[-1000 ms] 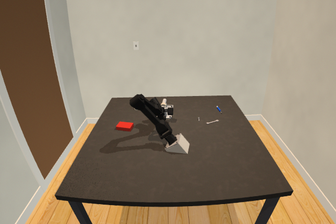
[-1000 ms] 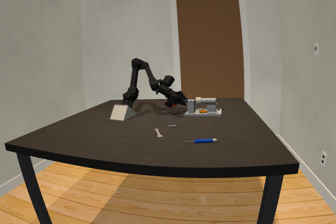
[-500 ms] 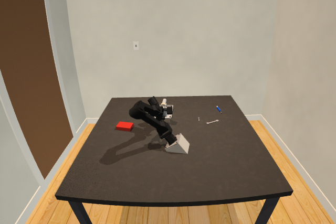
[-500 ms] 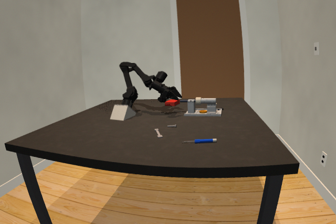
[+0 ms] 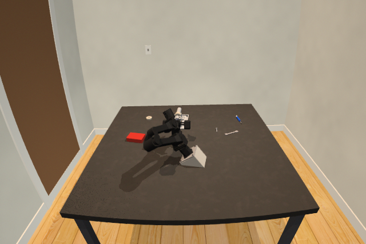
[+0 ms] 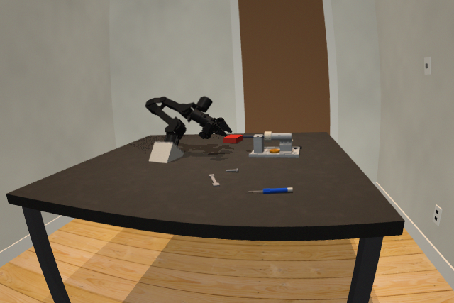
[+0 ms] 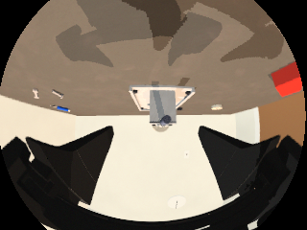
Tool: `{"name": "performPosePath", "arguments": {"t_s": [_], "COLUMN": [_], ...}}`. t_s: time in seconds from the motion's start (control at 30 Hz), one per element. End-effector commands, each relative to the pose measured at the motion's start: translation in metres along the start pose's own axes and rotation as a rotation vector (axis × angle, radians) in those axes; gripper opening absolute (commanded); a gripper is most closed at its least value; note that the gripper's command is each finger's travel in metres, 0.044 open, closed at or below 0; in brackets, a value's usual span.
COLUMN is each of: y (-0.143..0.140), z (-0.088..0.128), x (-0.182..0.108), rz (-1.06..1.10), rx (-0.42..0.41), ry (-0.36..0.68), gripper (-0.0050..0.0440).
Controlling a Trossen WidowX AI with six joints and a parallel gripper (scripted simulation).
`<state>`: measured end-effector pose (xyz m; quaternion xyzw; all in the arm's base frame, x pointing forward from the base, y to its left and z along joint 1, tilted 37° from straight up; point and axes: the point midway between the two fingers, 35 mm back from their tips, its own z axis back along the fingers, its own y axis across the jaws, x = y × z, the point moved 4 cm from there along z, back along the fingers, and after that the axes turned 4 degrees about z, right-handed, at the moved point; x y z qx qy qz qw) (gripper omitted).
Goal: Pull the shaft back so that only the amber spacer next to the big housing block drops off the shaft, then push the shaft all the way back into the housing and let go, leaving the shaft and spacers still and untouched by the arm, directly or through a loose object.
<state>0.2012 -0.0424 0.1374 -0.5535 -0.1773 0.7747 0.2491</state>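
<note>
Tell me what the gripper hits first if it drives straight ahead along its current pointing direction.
Probably the dark end of the shaft: the wrist view centres it between the open fingers, sticking out of the small support block. The gripper holds nothing and there is a gap before it; depth is unclear.
</note>
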Motion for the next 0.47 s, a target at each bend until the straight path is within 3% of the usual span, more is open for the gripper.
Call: {"name": "performPosePath", "arguments": {"t_s": [0.0,0.3,0.43], "y": [0.003,0.000,0.000], "z": [0.003,0.045,0.051], "x": [0.007,-0.001,0.002], "rz": [0.000,0.008,-0.001], "rx": [0.000,-0.005,-0.002], "ry": [-0.011,0.010,0.002], "gripper": [0.0440,0.0440,0.0440]}}
